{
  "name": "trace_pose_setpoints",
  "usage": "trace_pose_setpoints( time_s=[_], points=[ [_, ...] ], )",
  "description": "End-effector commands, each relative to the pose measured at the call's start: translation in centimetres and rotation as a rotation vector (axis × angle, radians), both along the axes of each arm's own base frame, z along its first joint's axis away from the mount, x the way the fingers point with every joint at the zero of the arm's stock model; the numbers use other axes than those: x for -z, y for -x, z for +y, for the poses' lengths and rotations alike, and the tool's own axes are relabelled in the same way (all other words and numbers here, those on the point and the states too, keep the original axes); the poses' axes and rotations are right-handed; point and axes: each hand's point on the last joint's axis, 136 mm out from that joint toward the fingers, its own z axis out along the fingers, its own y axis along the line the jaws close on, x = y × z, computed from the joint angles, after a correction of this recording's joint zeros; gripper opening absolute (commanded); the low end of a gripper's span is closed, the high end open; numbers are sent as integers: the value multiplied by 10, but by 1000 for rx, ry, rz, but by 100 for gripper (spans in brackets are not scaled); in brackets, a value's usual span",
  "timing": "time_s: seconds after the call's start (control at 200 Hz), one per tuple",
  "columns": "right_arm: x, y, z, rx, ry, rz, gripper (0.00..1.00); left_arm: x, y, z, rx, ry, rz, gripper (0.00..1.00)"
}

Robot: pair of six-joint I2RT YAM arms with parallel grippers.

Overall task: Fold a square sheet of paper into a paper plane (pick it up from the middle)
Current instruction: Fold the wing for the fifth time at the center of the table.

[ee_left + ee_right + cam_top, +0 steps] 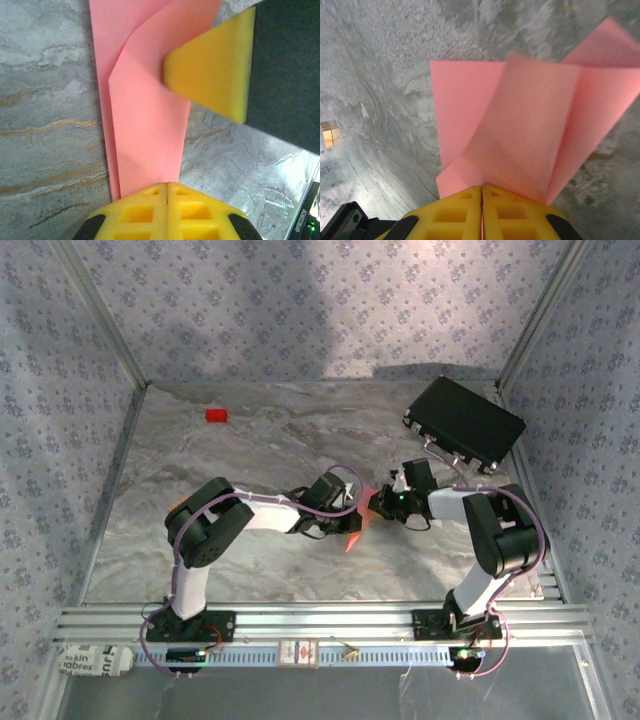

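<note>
**Left gripper** point(167, 186): jaws are closed flat on the near end of the folded sheet point(145, 125), with no gap between the pads.

**Right gripper** point(481, 189): also pinched shut on the sheet. In its wrist view the layers fan out from the pads toward 12 and 2 o'clock. In the left wrist view one right finger point(215, 75) comes in from 2 o'clock and meets the sheet at a diagonal fold.

**Sheet position:** it is held between the two grippers, a little right of the centre of the table point(250, 450) in the top view. A pointed corner lies toward 6 o'clock. It is held at table level, not lifted.

**Step (judged):** mid-fold. The sheet is a narrow strip in several layers with one diagonal crease, and it is not a dart yet.

**Next move calls for:** one grip to act as anchor while the other lays its flap along the centre line. The edges need to match before any pressing.

**Risks:** thin paper pinched at both ends may tear or buckle if the arms draw apart. The gripper heads are close together, so they could knock each other.

**Surroundings:** the red block point(216, 415) is toward 10 o'clock and the black case point(464, 422) toward 1 o'clock. Both are well apart from the work, and neither is in the way.
</note>
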Motion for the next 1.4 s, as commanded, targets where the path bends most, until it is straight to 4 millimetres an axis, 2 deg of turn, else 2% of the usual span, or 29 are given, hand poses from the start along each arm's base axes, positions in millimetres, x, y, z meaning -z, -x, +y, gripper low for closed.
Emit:
trace_pose_setpoints(
  time_s=[0.0,0.29,0.49,0.77,0.84,0.959,1.079,1.224,1.394],
  points=[
    [-3,-5,-11,17,52,-24,10,90,70,64,37,-318,266,0],
    [1,-2,-23,47,41,-10,10,95,72,67,8,-307,276,0],
    [-7,-16,-39,100,46,-37,10,98,72,70,6,-314,275,0],
    [-4,-33,-67,182,58,-39,11,102,74,70,9,-320,286,0],
    [-10,-36,-65,190,14,-44,10,102,74,70,10,-323,287,0],
    [-38,-37,-64,210,5,-127,10,102,74,71,7,-325,285,0],
    [-58,-33,-43,139,-21,-180,10,101,72,68,5,-318,284,0],
    [-44,-25,-12,52,-37,-142,10,99,70,66,10,-321,282,0],
    [-19,-22,-8,35,-15,-89,10,98,68,65,7,-322,281,0]
  ],
)
